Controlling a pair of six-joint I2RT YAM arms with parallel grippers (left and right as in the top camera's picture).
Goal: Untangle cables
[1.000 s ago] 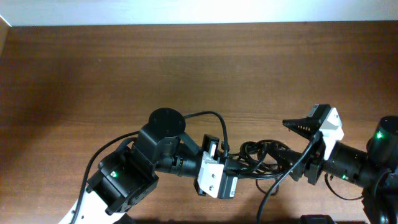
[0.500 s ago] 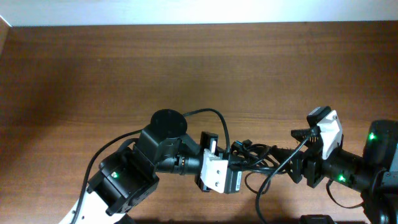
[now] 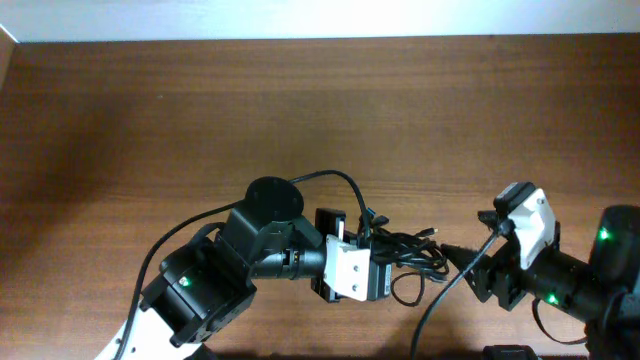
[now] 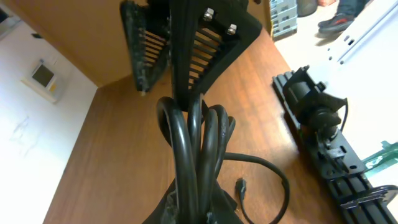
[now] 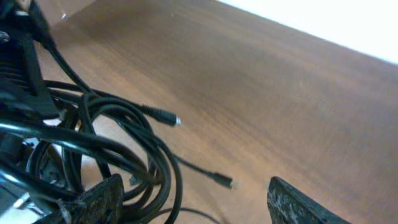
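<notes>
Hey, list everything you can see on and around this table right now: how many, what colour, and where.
table: one, brown wood, fills most of the overhead view
wall: one, white, along the table's far edge
cables: one tangled bundle, strand count unclear, black, near edge of the table between the two arms
plug ends: at least two showing, dark, in the air beside the bundle
left arm: one, black and white, near-left of the table
right arm: one, black and white, near-right of the table
left tool: one, black, shut on the cables
right tool: one, black, open, at the bundle's right side
</notes>
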